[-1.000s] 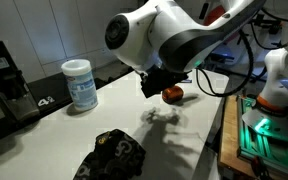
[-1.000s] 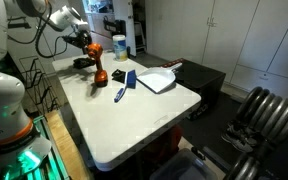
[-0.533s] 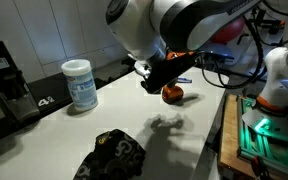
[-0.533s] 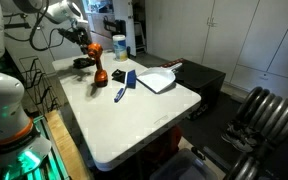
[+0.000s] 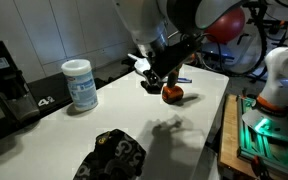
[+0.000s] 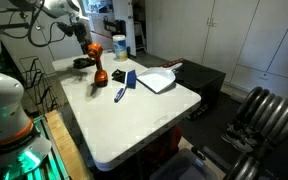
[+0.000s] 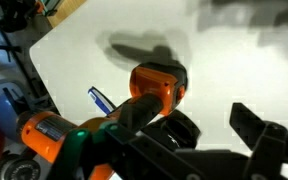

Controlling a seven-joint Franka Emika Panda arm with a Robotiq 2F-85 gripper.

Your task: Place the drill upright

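Note:
The orange and black drill (image 5: pixel 172 93) stands upright on the white table (image 5: pixel 189 140); it also shows in an exterior view (image 6: pixel 98 66). My gripper (image 5: pixel 159 72) hangs above and slightly behind it, clear of it, as an exterior view (image 6: pixel 82 30) also shows. In the wrist view the drill's orange body (image 7: pixel 156 82) lies below my gripper (image 7: pixel 199 140), whose fingers are spread apart and hold nothing.
A white canister with a blue label (image 5: pixel 80 84) and a black bag (image 5: pixel 112 155) sit on the table, and a black machine (image 5: pixel 4 75) stands beside it. A white dustpan (image 6: pixel 156 80) and a blue tool (image 6: pixel 120 94) lie near the drill. The table edge (image 6: pixel 134 150) is close.
My gripper has turned and shifted a little, still above the drill. The drill stays standing in place.

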